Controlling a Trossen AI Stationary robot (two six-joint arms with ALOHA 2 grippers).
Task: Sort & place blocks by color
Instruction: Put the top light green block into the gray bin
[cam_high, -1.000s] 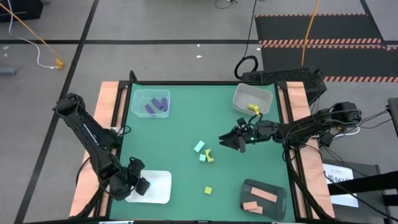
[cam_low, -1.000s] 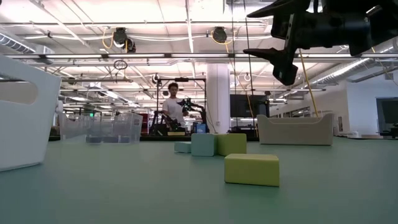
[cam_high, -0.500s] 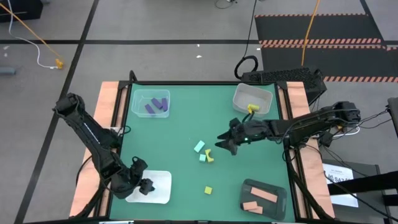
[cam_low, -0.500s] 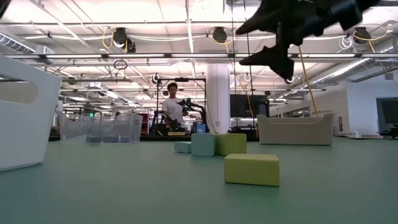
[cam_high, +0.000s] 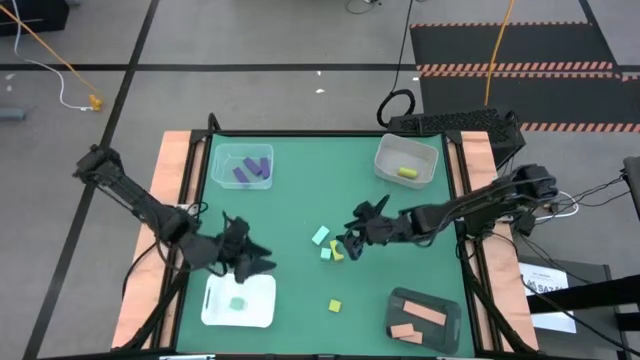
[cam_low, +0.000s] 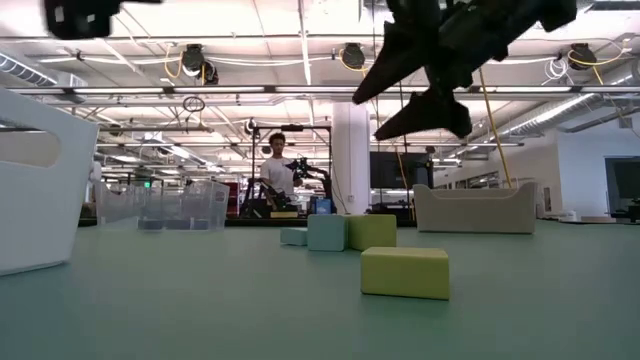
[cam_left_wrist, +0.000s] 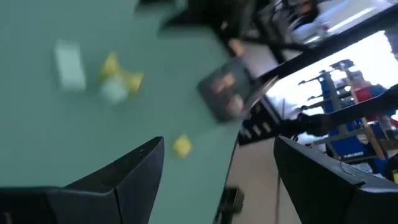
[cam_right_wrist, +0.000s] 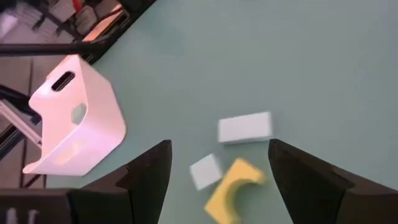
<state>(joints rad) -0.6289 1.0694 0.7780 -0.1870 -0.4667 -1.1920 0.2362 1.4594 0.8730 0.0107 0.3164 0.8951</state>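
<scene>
My left gripper (cam_high: 255, 262) hangs open and holds nothing, just past the far edge of the white tray (cam_high: 262, 312), where one mint block (cam_high: 237, 302) lies. My right gripper (cam_high: 350, 243) is open too, held above a cluster at mid-table: a mint bar (cam_right_wrist: 244, 127), a mint cube (cam_right_wrist: 205, 171) and a yellow arch (cam_right_wrist: 233, 183). Its fingers touch none of them. A yellow cube (cam_high: 335, 305) rests alone nearer the front edge. Purple blocks (cam_high: 250, 170) lie in a clear tub, a yellow block (cam_high: 407, 172) in the far-right tub, and salmon blocks (cam_high: 425, 318) on the dark tray.
The clear tub (cam_high: 222, 160) stands at the far left and the other tub (cam_high: 385, 160) at the far right. The dark tray (cam_high: 400, 300) sits at the near right. A person stands far off in the room behind the table (cam_low: 275, 165).
My left gripper has opened over the white tray, leaving a mint block lying in it. It has then risen and gone toward the table's right and far side. My right gripper, open throughout, has lowered a little by the mint and yellow cluster.
</scene>
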